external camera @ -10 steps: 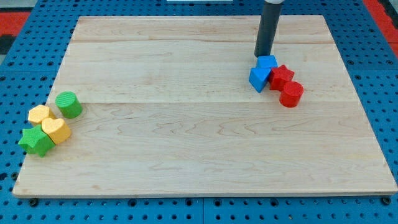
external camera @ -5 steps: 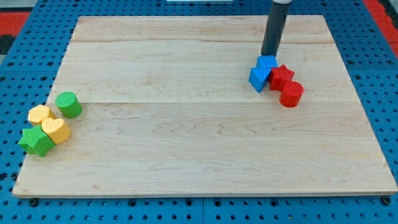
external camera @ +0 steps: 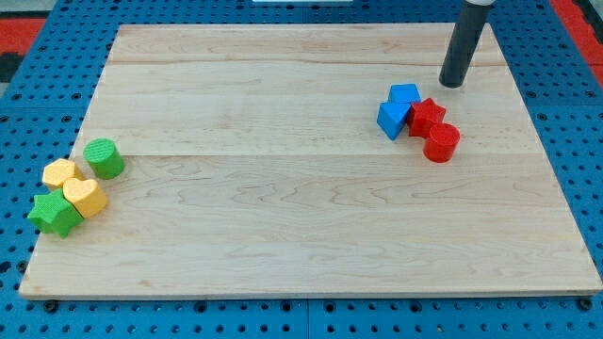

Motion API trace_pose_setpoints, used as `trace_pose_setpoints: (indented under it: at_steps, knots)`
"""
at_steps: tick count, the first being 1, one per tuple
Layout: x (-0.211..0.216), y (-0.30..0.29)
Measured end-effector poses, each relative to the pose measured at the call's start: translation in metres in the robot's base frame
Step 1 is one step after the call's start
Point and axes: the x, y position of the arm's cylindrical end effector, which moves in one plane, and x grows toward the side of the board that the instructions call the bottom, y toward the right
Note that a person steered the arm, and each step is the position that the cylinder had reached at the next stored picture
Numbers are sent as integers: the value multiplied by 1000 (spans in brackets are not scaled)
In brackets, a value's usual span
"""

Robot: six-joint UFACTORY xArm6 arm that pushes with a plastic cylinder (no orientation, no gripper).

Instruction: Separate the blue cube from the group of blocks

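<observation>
Clawless as I am, I am ending in a plain dark rod, so nothing of mine is opening, closing or gripping; my tip (external camera: 453, 85) is resting on the bench (external camera: 283, 217) near the view's top right, up and to the right of the blue blocks and touching none of them. Two blue blocks are sitting pressed together just below and to the left of my tip: the blue cube (external camera: 405, 95) is lying toward the view's top, and a second blue block (external camera: 391, 119), wedge-like as far as I can tell, is leaning against its lower left side. Touching the blue cube on its right, a red block (external camera: 427, 116) of an angular, star-like outline is lying, and a red cylinder (external camera: 441, 142) is standing just below that, against it. So the blue cube is still sitting inside this cluster of four, with my tip near it but apart from it. Well away, by the bench's left edge, a second cluster is lying: a green cylinder (external camera: 104, 157) toward the top, a yellow block (external camera: 60, 173) and a yellow heart-like block (external camera: 86, 197) below it, and a green star (external camera: 55, 215) lowest of all, touching the yellow ones. Around the bench a blue pegboard (external camera: 28, 122) is showing.
</observation>
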Motion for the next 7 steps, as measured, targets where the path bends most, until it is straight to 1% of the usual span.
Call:
trace_pose_setpoints:
  at_steps: [1,2,4,7]
  knots:
    - [-4,-36]
    - [-16,-63]
    - [-21,-115]
    - [-15,-136]
